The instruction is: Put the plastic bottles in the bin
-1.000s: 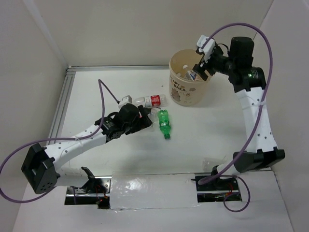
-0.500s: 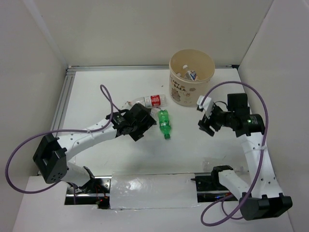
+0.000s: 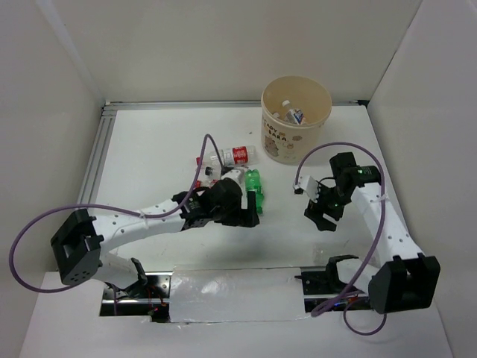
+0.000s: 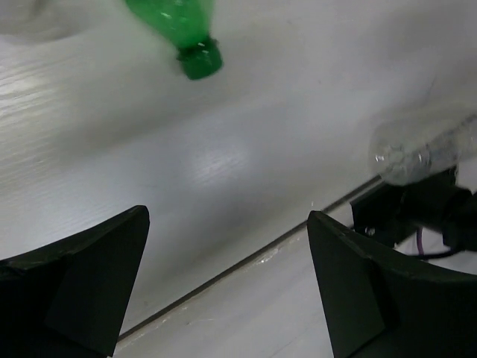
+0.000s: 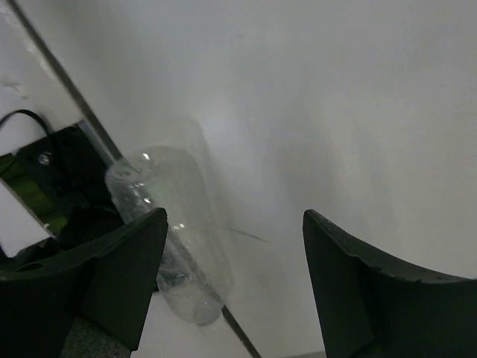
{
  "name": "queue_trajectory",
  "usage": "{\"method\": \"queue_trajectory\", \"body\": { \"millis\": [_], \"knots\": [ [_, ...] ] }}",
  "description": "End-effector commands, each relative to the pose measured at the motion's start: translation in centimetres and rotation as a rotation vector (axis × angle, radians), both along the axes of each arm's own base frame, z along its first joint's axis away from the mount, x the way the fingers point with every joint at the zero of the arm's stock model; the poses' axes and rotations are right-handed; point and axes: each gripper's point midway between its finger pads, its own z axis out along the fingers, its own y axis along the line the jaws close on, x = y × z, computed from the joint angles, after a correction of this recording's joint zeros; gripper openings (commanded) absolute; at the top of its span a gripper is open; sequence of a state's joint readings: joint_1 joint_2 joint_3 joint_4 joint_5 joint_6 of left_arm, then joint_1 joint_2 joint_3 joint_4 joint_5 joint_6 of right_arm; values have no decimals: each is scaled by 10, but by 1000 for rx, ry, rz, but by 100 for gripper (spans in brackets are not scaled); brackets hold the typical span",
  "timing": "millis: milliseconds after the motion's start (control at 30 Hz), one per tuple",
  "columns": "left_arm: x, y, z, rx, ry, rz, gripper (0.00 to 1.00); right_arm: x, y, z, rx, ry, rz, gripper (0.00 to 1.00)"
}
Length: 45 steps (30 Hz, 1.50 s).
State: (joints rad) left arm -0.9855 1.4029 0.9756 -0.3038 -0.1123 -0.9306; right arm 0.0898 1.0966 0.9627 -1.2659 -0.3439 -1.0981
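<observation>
The bin [image 3: 289, 142] by the far edge holds at least two plastic bottles [image 3: 293, 114]. Several are left: the green bottle [image 3: 254, 188] and the red-labelled bottle [image 3: 237, 155] mid-bench, with clear bottles beside them, and the clear bottle [image 5: 173, 246] at the near edge. The left gripper [image 4: 227, 224] and right gripper [image 5: 235, 224] gape wide, empty.

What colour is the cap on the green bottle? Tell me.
The cap is green, clearest in the left wrist view.

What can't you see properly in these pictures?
- Bottles in the round beige bin: top view, too small to count, wall hides some.
- Green plastic bottle: left wrist view, top edge cuts it off.
- Clear plastic bottle: right wrist view, blurred, black finger covers part.
</observation>
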Motion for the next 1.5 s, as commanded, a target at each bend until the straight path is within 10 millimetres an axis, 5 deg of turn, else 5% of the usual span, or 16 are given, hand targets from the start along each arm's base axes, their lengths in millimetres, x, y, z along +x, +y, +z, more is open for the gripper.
{"method": "queue_trajectory", "body": {
  "millis": [0,233,433,700,767,867,900,1033,1267,1467],
  "knots": [
    [-1,-27,37,-81,-192,-213,100,21,-31,9,-126,-56,-81,80],
    [-26,-74,44,-154,-337,-548,94,40,-94,10,-341,-148,-314,78],
    [-41,-136,54,-207,-629,-864,83,57,-122,26,-182,-225,-732,78],
    [-57,-188,46,-325,-910,-1048,85,68,-111,58,130,-182,-813,79],
    [-55,-194,24,-307,-898,-1059,85,68,-105,67,199,-192,-786,81],
    [-50,-211,23,-326,-915,-1060,85,62,-94,78,233,-221,-701,81],
    [-53,-217,9,-317,-894,-1076,85,55,-86,81,243,-230,-654,81],
    [-59,-238,0,-336,-895,-1101,85,41,-74,80,251,-248,-586,82],
    [-95,-251,-7,-389,-851,-1211,85,35,-73,74,250,-241,-589,82],
    [-103,-261,-19,-389,-846,-1224,85,37,-72,73,257,-238,-579,82]
  ]
}}
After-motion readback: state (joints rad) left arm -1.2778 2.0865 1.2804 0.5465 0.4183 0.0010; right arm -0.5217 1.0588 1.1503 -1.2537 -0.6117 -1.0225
